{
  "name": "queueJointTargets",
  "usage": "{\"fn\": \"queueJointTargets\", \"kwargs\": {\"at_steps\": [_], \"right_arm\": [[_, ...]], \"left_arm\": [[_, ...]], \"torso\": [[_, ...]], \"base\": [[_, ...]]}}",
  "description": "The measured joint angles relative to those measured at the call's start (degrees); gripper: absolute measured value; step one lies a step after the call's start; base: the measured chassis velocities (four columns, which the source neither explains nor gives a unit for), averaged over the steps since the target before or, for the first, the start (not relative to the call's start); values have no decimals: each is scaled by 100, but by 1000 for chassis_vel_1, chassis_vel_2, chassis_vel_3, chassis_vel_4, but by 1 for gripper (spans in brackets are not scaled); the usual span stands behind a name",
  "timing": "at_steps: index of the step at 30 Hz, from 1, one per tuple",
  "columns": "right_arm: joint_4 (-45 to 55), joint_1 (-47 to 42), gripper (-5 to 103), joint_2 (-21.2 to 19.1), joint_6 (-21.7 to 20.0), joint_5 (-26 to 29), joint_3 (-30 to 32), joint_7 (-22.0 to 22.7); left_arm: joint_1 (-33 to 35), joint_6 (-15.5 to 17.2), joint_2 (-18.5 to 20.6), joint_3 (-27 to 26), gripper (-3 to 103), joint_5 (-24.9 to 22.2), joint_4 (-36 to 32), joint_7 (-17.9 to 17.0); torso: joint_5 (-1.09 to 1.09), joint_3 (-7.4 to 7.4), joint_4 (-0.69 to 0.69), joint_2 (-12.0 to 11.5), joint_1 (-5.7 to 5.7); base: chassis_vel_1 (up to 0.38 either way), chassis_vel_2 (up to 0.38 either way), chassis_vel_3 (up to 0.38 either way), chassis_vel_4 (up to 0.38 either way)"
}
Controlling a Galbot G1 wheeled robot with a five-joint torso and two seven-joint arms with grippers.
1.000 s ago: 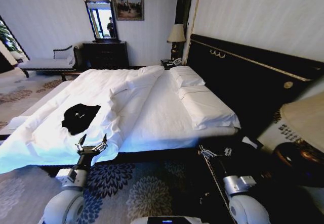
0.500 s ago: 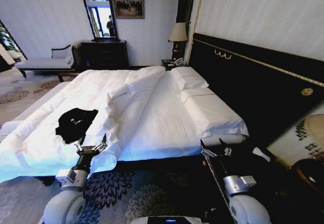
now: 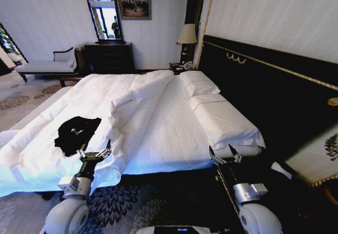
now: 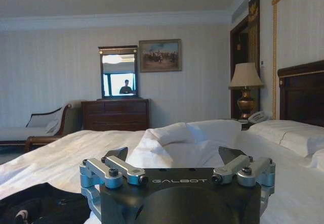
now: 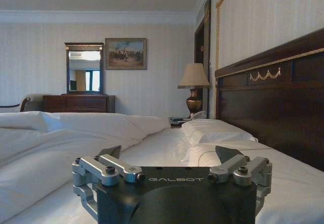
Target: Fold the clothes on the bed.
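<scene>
The clothes (image 3: 75, 133), one crumpled black T-shirt with a small white mark, lie on the near left part of the bed (image 3: 169, 123), on the white duvet. My left gripper (image 3: 94, 149) is open at the bed's near edge, just right of and below the shirt. The shirt's black cloth (image 4: 40, 204) also lies low beside the left gripper (image 4: 174, 155) in the left wrist view. My right gripper (image 3: 222, 152) is open at the bed's near right corner, close to a pillow (image 3: 224, 123), holding nothing; the right wrist view has it (image 5: 169, 153) facing the pillows.
A tall dark headboard (image 3: 264, 86) with gold trim runs along the right. A lamp (image 3: 185, 36) stands on the far nightstand. A dark dresser (image 3: 109, 57) with a mirror and a grey chaise (image 3: 50, 65) stand by the far wall. Patterned carpet (image 3: 137, 197) lies before the bed.
The whole head view has shifted: the bed and shirt slid lower and the lamp shade at the near right has mostly left the picture. Both grippers stay open and held the same.
</scene>
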Motion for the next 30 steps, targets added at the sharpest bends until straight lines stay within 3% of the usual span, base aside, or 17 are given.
{"fn": "queueJointTargets", "kwargs": {"at_steps": [30], "right_arm": [[41, 34, 100, 6, -162, -9, -2, 37]], "left_arm": [[-40, 46, -3, 19, 100, -18, -22, -33]], "torso": [[0, 0, 0, 0, 0]], "base": [[-1, 82, -4, -78]]}}
